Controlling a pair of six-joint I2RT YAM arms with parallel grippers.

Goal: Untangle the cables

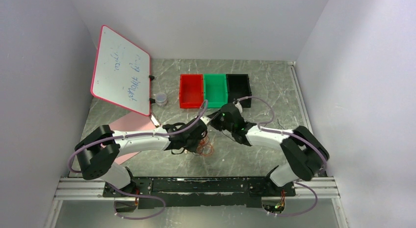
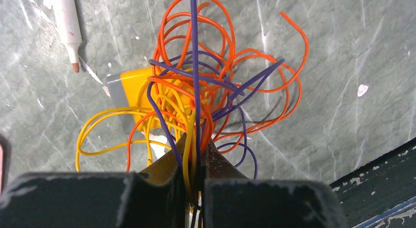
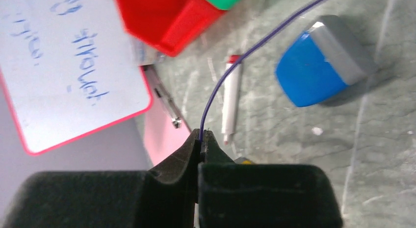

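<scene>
Judged from how things lie, the job is barely begun. On the near side of the red bin [image 1: 191, 106], toward the arm bases, the left gripper [image 2: 197, 142] has its fingers pressed together on the gathered root of the cables [image 2: 206, 86], with yellow, orange and purple strands all running down between the pads. Just beside it, a little to the right and also short of the red bin, the right gripper [image 3: 202, 135] pinches the end of a single purple strand [image 3: 252, 47], which runs off taut in a shallow curve.

That one strand looks to be the only piece singled out; the rest is one knot and no coil lies apart from the bunch. Untangling and sorting by colour are still left to do.

The wires are thin, smooth and springy, holding round loops that cross through each other, with one orange end poking free. Under them sits a yellow block [image 2: 130, 88] with a grey face, rounded and matte. A blue one [image 3: 314, 66] of the same shape and a white marker [image 3: 230, 98] lie between the tangle and the red bin, on a grey-green, marble-veined table [image 2: 343, 51]. The bin is glossy, hard-edged plastic.
</scene>
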